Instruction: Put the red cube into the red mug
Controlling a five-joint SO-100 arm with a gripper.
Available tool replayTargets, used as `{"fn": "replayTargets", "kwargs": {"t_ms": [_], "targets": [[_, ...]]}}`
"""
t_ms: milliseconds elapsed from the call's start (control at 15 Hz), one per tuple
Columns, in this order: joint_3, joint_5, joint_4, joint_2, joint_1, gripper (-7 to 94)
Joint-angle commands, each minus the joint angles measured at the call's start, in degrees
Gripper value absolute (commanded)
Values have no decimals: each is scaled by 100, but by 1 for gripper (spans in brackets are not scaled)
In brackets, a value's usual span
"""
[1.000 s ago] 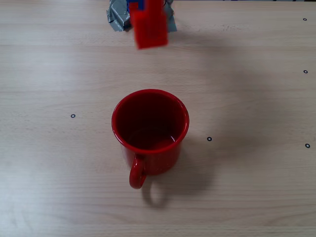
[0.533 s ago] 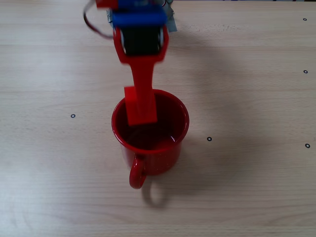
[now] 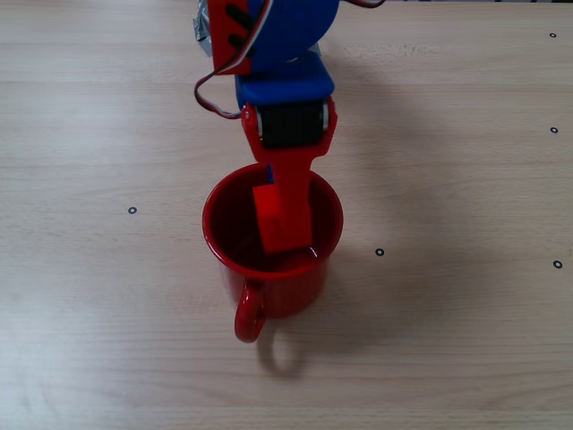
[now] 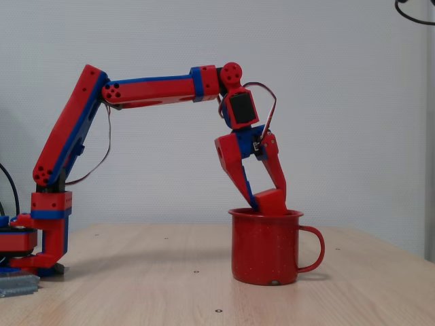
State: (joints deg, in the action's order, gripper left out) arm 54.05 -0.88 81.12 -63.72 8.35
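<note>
The red mug (image 3: pixel 272 260) stands upright on the light wooden desk (image 3: pixel 448 340), just below the middle of the overhead fixed view, with its loop handle pointing toward the bottom edge of the frame. In the side fixed view the mug (image 4: pixel 266 248) sits right of centre, low in the frame, and its handle sticks out to the right.

The red and blue arm (image 4: pixel 156 89) rises from its base at the lower left of the side view, bends across the top and drops down to the mug. Its fingers (image 4: pixel 267 199) hold the red cube (image 4: pixel 271 202) between them, narrowed around it, right at the mouth of the mug. From the side, the cube sits tilted with its lower part dipping just below the rim and most of it still showing above. From overhead, the cube (image 3: pixel 281 218) lies inside the circle of the rim, near the middle of the opening, with one long red finger (image 3: pixel 294 184) running down to it from the upper part of the frame.

A grey crumpled patch (image 3: pixel 208 34) shows at the top edge of the overhead view beside the arm. Small dark ring marks (image 3: pixel 380 252) dot the desk to the left and right of the mug.
</note>
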Motion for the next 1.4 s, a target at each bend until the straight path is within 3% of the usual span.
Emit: {"fn": "replayTargets", "kwargs": {"t_ms": [0,200,533,733,1067,1133,1200,1267,1333], "targets": [[-439,141,0,-308,176,0],[-422,185,193,-352,141,14],[-422,88,229,-501,-9,45],[-439,167,211,-563,-97,49],[-439,229,229,-729,-123,49],[-475,246,255,-782,-114,45],[-562,237,299,-844,-114,37],[-703,167,334,-914,-114,17],[-817,35,352,-1011,-132,4]]}}
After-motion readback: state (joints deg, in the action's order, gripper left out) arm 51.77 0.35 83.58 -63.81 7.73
